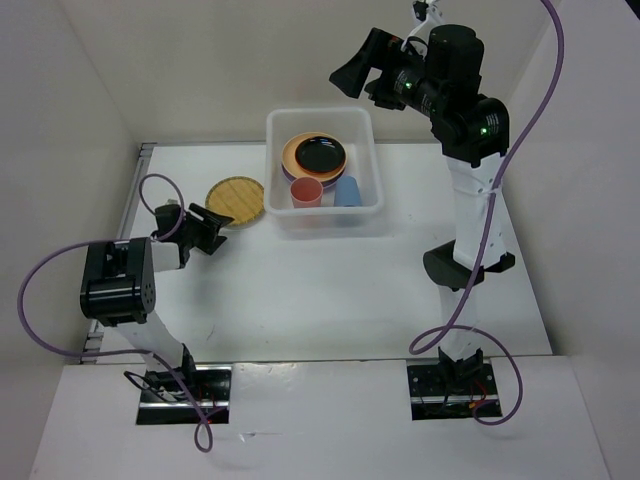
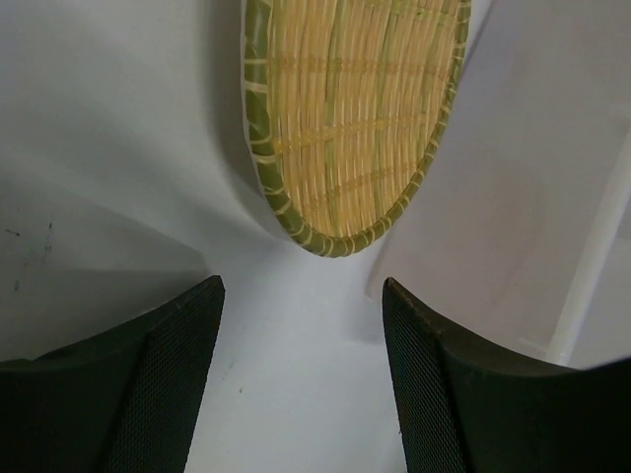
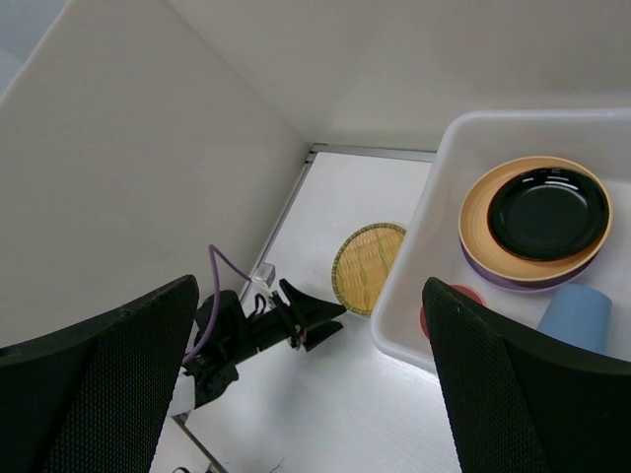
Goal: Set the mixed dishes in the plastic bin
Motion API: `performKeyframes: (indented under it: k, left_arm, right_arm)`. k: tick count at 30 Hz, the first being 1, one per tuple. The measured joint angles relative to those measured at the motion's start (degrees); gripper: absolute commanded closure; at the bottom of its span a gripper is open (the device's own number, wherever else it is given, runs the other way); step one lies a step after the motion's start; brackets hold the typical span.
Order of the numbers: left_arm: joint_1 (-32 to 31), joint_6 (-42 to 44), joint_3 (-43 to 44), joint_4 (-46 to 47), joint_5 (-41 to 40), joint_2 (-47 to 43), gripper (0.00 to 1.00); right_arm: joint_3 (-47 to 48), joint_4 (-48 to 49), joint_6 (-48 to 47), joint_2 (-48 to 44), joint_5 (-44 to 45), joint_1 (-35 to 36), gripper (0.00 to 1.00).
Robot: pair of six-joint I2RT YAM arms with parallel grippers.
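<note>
round tan plate with woven grid pattern (image 2: 355, 128): looks like straw or bamboo weave, ribbed, matt, green bound rim. translucent white rectangular plastic bin (image 1: 325, 217): smooth, faint sheen. black round plate (image 3: 548, 212): glossy, bright reflections. pink-red cup (image 1: 306, 191), blue cup (image 1: 346, 190): smooth matt plastic. left gripper (image 2: 301, 296): finger pads (image 2: 168, 384) black, fine mesh texture, matt. white table (image 1: 330, 290): smooth, matt.

**Fig. 1. The two arms I operate, seen from above and from the wrists**

Each arm has white tubular links (image 1: 470, 200) joined by black cylindrical motor housings (image 1: 118, 283). It is trailed by a thin purple cable (image 1: 21, 300) and bolted to a dark metal base plate (image 1: 218, 385). Small green indicator lights (image 1: 489, 127) mark my right arm. The black left gripper (image 1: 213, 228) and black right gripper (image 1: 352, 72) have tapered fingers with fine mesh-textured faces (image 2: 158, 394).
</note>
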Motion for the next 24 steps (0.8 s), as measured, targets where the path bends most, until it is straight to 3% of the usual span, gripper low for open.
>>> performKeyframes:
  k: [4, 14, 20, 24]
  left_arm:
    - [0.0, -1.77, -0.09, 3.74, 0.35, 3.04, 0.29]
    - [0.0, -8.0, 0.13, 15.32, -0.83, 10.03, 0.5]
    - [0.0, -11.34, 1.92, 17.64, -1.53, 13.05, 0.55]
    - [0.0, -11.8, 2.97, 17.27, -2.23, 14.1, 0.69]
  right_arm:
    - [0.0, 0.02, 0.0, 0.02, 0.02, 0.0, 0.01]
    - [0.0, 0.07, -0.02, 0.02, 0.07, 0.0, 0.01]
    - [0.0, 0.11, 0.0, 0.02, 0.09, -0.07, 0.01]
    - [0.0, 0.11, 0.02, 0.0, 0.02, -0.07, 0.01]
